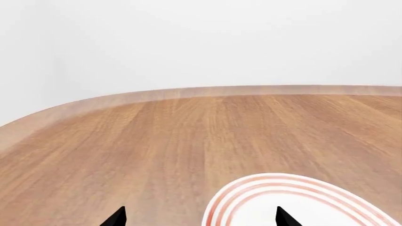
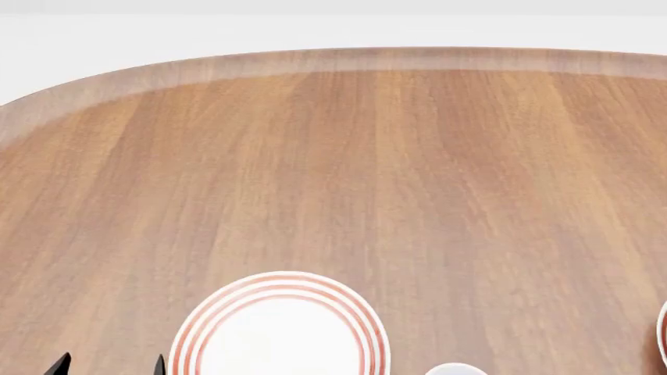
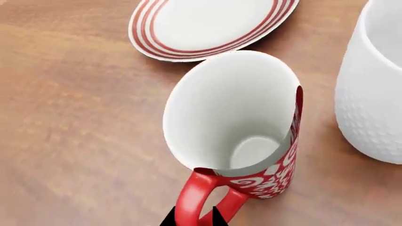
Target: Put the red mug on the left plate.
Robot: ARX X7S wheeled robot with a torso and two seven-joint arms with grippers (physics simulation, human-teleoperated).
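**Plate edge under the left gripper**

A wooden tabletop (image 1: 188,141) fills most of the frame, its grain running away from the camera toward a rounded, paler rim that curves from the left edge up across the middle. Above it is a plain white wall (image 1: 201,42). At the lower right lies part of a white plate (image 1: 251,197) with thin red rings round its rim, cut off by the bottom edge. Two black fingertips (image 1: 116,217) of the left gripper (image 1: 199,217) poke up from the bottom edge, set well apart; one overlaps the plate, the other the bare wood.
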